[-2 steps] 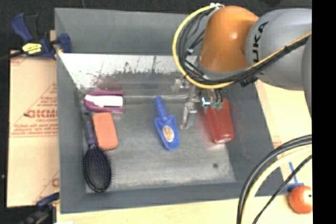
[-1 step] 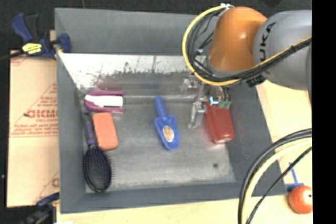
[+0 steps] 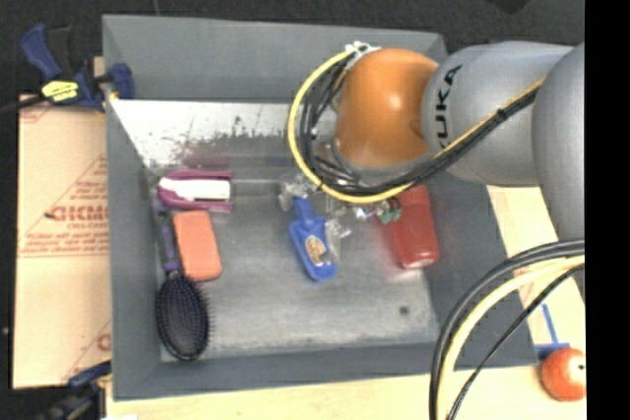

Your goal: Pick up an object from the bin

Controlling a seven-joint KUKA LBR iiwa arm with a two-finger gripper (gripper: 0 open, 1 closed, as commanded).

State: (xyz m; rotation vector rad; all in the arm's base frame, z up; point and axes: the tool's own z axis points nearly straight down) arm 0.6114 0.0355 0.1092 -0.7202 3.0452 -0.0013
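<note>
Gripper (image 3: 317, 214) hovers over blue tool (image 3: 315, 257), red block (image 3: 414, 233) at its 3 o'clock; claw opening cannot be told; likely grasp step, next calls for firm closure.

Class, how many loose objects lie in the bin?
5: purple-and-white object upper left; orange block below it; black hairbrush lower left; blue object in the centre at the hand; red object to its right. The arm may hide more.

The grey arm (image 3: 502, 113) bore the brand name KUKA in black letters, just beside the orange cover (image 3: 384, 108). A small orange label (image 3: 316, 249) on the blue thing (image 3: 302, 233) in the middle of the bin (image 3: 295, 315) was too small to read.
</note>
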